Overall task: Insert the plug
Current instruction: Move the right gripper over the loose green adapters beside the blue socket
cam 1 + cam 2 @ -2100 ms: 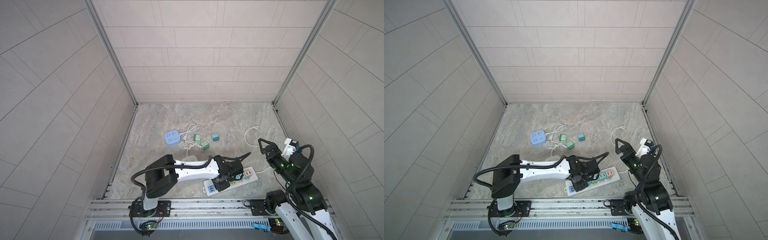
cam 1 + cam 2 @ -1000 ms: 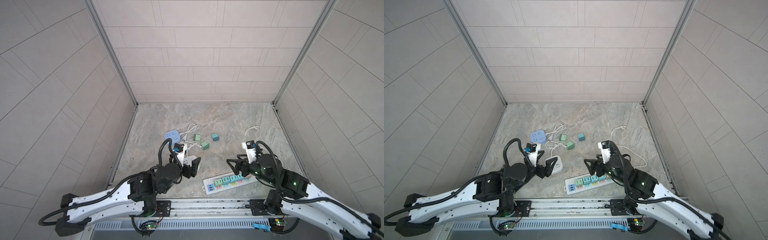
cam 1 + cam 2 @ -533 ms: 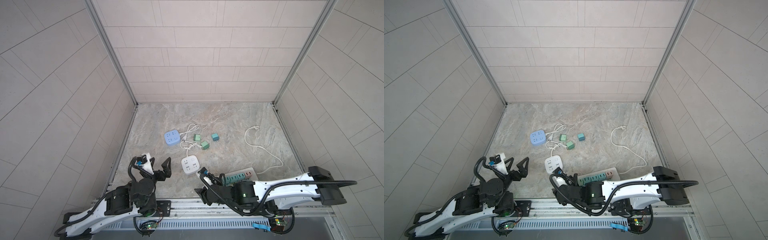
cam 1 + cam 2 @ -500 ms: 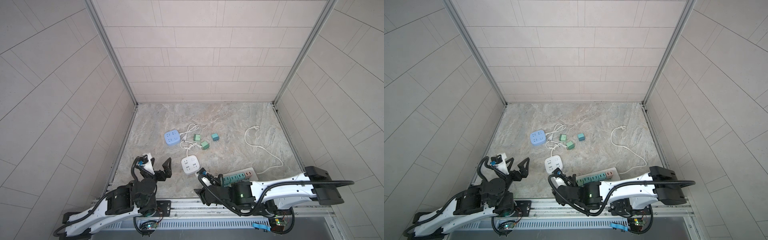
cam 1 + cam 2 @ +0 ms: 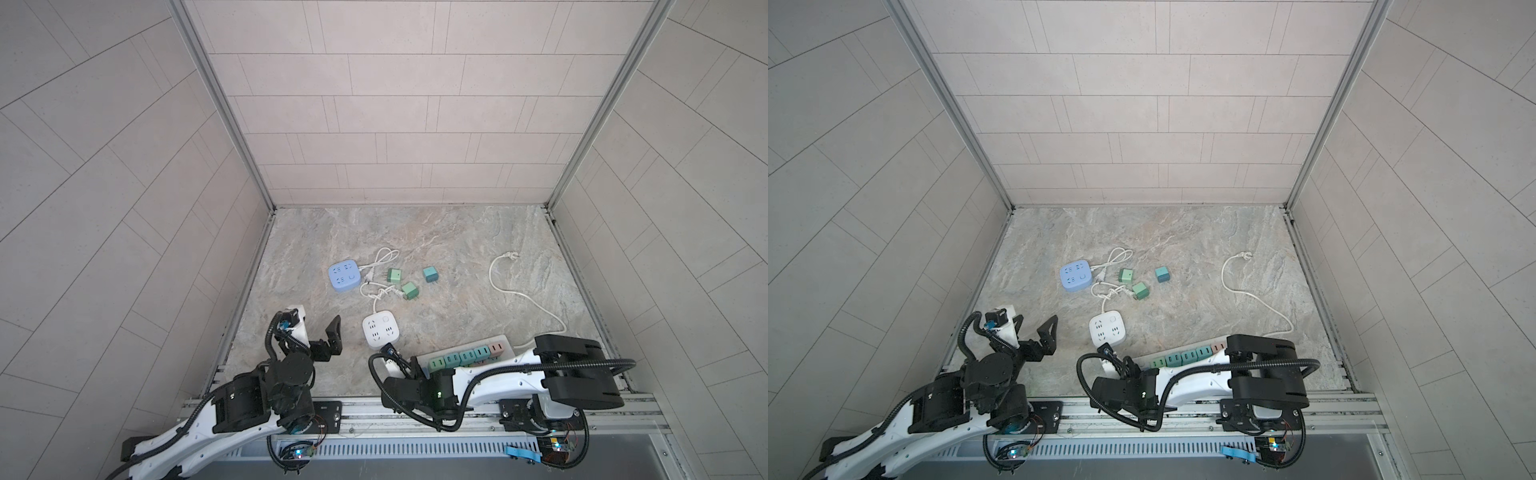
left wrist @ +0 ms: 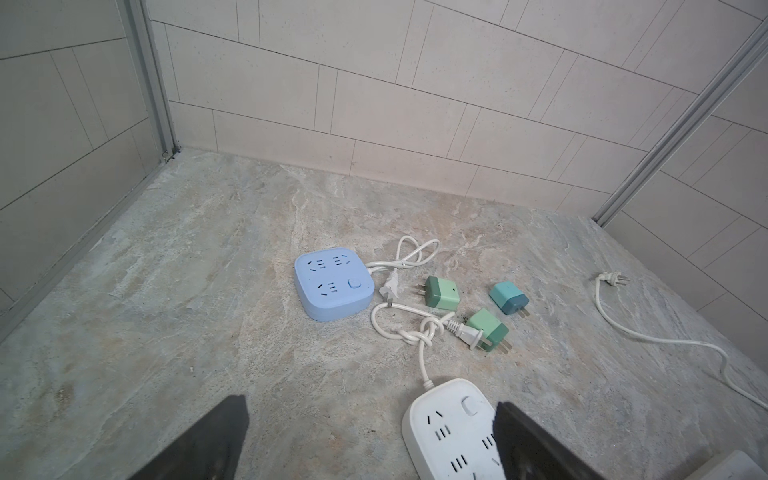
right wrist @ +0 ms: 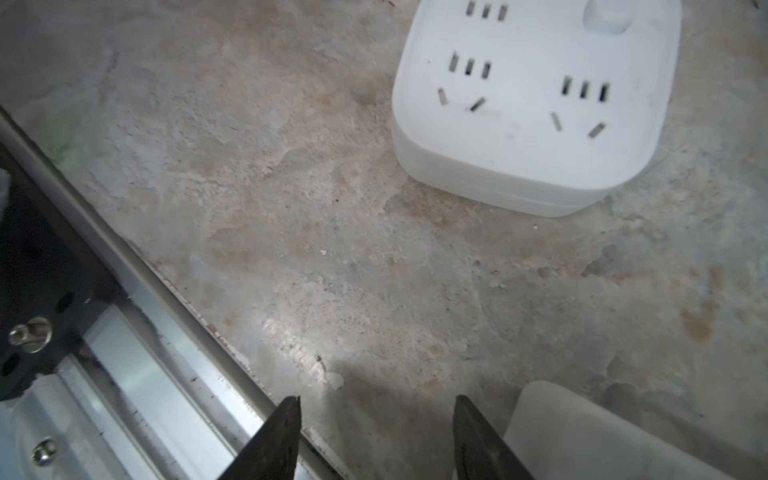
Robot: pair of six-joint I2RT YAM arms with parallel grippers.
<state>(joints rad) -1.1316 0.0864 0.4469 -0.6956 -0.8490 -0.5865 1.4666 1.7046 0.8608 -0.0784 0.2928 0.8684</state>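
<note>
In the white strip [image 5: 508,343], five plugs [image 5: 467,356]; left pincer [image 6: 372,405] and right pincer [image 7: 378,399] released, empty.

A marbled pattern of grey, beige and rust is shown by the floor [image 5: 436,232]; the walls [image 5: 395,104] are tiled in pale beige. One socket block [image 5: 343,276] is coloured pastel blue, the other socket block [image 5: 381,329] white. Two loose plugs [image 5: 394,275] [image 5: 409,289] are tinted mint green, a third plug [image 5: 430,274] teal. On the white power strip [image 5: 422,357], teal-green plugs [image 5: 459,357] are followed by a pink plug [image 5: 496,347].
</note>
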